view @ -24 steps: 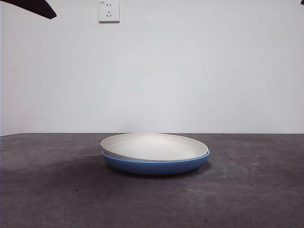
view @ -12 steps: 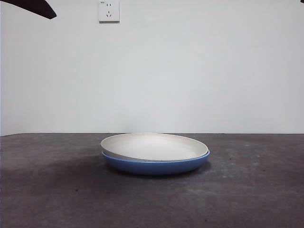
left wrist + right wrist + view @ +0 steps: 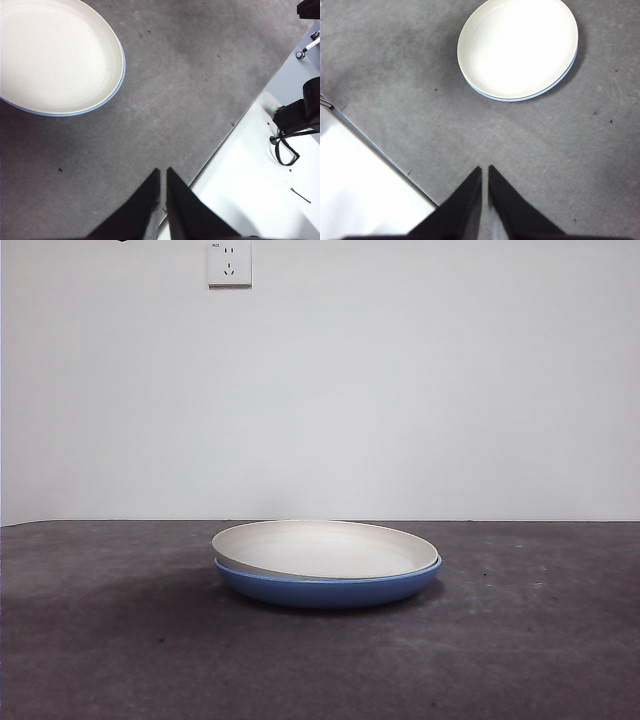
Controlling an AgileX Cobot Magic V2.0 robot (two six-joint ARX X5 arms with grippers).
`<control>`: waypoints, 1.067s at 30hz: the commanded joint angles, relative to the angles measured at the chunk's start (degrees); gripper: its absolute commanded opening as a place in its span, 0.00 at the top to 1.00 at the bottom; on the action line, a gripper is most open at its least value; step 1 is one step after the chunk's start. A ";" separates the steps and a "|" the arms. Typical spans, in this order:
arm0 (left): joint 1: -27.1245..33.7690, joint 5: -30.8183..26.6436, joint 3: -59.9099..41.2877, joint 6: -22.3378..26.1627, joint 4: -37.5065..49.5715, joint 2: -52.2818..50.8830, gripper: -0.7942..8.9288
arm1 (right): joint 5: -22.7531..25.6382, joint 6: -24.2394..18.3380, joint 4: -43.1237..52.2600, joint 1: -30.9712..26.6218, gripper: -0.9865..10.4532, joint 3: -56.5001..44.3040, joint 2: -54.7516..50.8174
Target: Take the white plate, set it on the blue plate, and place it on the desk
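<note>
- I am seeing the white plate [image 3: 322, 548] sitting nested in the blue plate [image 3: 330, 587] on the counter [image 3: 520, 640]; stacking looks done.
- Left tool [image 3: 163, 172] and right tool [image 3: 485, 170] are hanging pressed together, empty, well apart from the plates.

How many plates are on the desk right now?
2. The white plate sits nested on top of the blue plate, which rests mid-desk. Anything lying under the stack would be hidden.
</note>
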 commanded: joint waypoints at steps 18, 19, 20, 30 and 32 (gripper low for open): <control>-0.39 0.26 0.55 0.31 0.35 0.31 0.91 | 0.02 -0.48 0.83 0.31 0.91 0.81 0.44; -0.39 0.26 0.55 0.31 0.35 0.31 0.91 | 0.02 -0.48 0.83 0.31 0.91 0.81 0.44; -0.39 0.26 0.55 0.31 0.39 0.28 0.91 | 0.02 -0.48 0.83 0.31 0.91 0.81 0.44; 4.94 -3.98 0.20 6.56 13.53 -6.45 0.91 | 0.02 -0.46 0.81 0.31 0.91 0.81 0.44; 7.96 -4.87 -0.76 7.80 21.40 -9.55 0.91 | 0.02 -0.46 0.83 0.31 0.91 0.81 0.44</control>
